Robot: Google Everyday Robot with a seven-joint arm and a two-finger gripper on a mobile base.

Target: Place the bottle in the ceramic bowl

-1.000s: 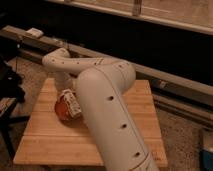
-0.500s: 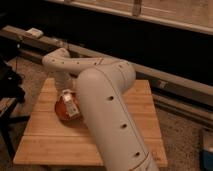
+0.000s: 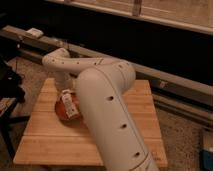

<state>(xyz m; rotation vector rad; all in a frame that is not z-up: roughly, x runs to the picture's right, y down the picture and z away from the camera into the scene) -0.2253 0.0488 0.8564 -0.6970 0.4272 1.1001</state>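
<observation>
The ceramic bowl lies left of the middle of the frame. The bowl sits on the wooden table. The gripper hangs over the bowl, left of the big white arm. Its jaws are wide apart and seem to hold nothing.

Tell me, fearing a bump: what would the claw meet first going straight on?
Probably the bowl, right below the claw pointing down; depth is unclear.
</observation>
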